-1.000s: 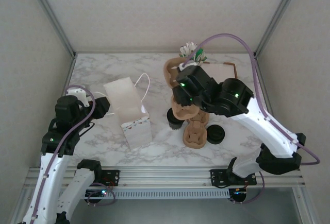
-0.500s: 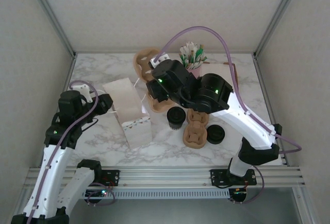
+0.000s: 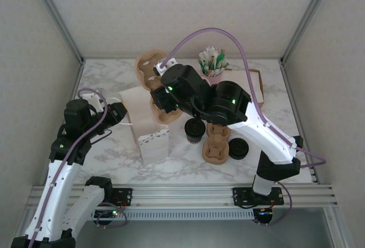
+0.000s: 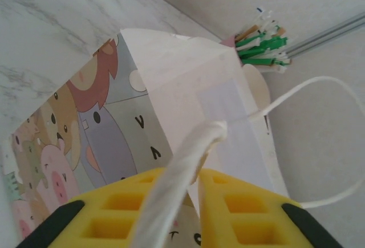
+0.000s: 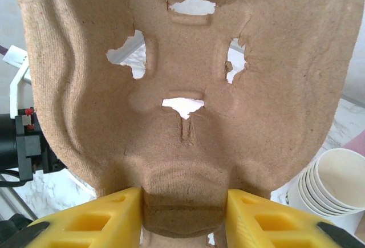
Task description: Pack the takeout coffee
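Now: carrier clamped, bag cord pinched.
My right pincer [image 5: 183,214] grips the carrier [image 5: 182,88] at its narrow middle, fingers partly apart; the stacked cups [image 5: 342,182] sit low to its right. My left pincer [image 4: 197,202] pinches the bag [image 4: 188,82] handle [image 4: 185,162], fingers almost together.

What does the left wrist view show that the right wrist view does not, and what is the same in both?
Left wrist: the printed paper bag, its cord handle running through the left gripper, and green-and-white sticks behind. Right wrist: the brown pulp carrier clamped in the right gripper, and a stack of paper cups at the lower right. Both: the marble table and yellow fingers at the bottom edge.
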Tool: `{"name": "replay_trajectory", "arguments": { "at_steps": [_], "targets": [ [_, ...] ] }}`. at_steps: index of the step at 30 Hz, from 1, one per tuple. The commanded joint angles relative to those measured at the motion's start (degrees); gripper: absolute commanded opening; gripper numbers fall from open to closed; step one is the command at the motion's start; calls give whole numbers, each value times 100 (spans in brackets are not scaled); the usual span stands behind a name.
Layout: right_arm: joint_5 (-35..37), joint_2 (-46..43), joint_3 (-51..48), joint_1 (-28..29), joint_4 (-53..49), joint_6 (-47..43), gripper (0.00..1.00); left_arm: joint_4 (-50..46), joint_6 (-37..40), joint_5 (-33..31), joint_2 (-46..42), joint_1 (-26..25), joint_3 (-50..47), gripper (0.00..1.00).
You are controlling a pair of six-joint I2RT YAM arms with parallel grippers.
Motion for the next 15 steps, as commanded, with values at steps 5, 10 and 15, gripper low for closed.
{"name": "replay_trajectory", "arguments": {
  "at_steps": [5, 10, 15],
  "targets": [
    [-59, 116, 120, 65, 171, 21, 41, 685, -779, 195, -219, -351, -207, 11],
    [-13, 224, 114, 59, 176, 132, 41, 865, -870, 38, -104, -668, -191, 9],
    [189, 365, 77, 60, 271, 267, 41, 849, -793, -75, 38, -818, -58, 6]
  ]
}}
